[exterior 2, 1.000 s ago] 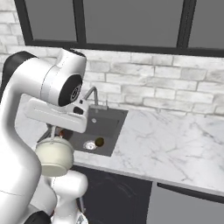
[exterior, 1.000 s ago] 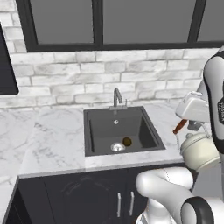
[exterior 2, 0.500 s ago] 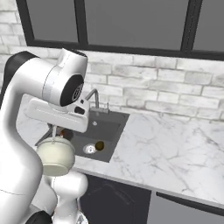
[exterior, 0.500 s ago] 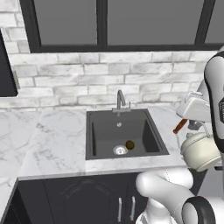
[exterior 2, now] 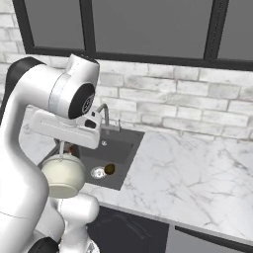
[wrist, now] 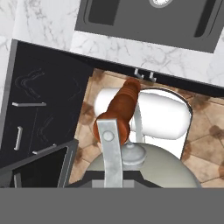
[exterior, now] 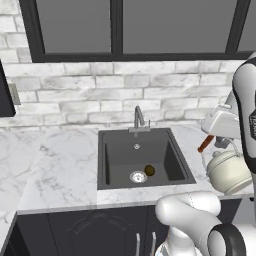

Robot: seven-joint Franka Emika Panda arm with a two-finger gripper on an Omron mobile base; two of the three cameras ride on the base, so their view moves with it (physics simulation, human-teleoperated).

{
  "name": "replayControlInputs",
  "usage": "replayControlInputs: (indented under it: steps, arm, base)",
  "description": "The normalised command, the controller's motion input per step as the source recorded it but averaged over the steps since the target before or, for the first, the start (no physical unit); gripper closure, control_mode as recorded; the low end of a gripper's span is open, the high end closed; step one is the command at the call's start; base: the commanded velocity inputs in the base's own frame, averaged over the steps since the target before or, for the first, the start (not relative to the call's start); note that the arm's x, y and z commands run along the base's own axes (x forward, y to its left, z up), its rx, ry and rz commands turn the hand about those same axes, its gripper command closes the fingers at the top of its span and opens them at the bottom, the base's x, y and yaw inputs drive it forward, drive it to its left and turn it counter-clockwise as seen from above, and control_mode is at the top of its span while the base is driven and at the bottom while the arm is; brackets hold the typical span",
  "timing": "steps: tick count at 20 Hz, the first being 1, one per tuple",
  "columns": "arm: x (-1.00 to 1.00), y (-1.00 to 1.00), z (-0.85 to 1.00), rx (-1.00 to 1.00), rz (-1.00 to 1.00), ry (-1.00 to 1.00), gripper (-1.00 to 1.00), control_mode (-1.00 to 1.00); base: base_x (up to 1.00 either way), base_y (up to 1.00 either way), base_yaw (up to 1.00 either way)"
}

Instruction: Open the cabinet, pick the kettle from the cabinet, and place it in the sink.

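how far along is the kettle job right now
The pick looks done: the kettle hangs from the shut tool by its reddish handle, off to the right of the sink and short of the counter edge. Left: carry it over the basin and set it down. A small dark object lies by the drain.

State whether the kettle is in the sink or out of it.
Out. The kettle hangs from the gripper by its handle, right of the sink, in front of the counter edge.

The white arm with dark joints rises at 4 o'clock in the left base view, its wrist bent downward. Its claw [exterior: 209, 144] is clamped on the reddish-brown handle [wrist: 119, 111] of the cream-white rounded kettle [exterior: 229, 171].
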Motion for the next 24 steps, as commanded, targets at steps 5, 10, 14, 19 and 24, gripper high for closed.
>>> replayControlInputs:
  steps: [5,10,14,19,24]
  arm:
    - [0.0,0.0,0.0,0.0,0.0,0.0,1.0,1.0]
    - [0.0,0.0,0.0,0.0,0.0,0.0,1.0,1.0]
    - [0.0,0.0,0.0,0.0,0.0,0.0,1.0,1.0]
    - [0.0,0.0,0.0,0.0,0.0,0.0,1.0,-1.0]
    - [0.0,0.0,0.0,0.0,0.0,0.0,1.0,-1.0]
  base:
    - [0.0,0.0,0.0]
    - [0.0,0.0,0.0]
    - [0.0,0.0,0.0]
    - [0.0,0.0,0.0]
    - [0.0,0.0,0.0]
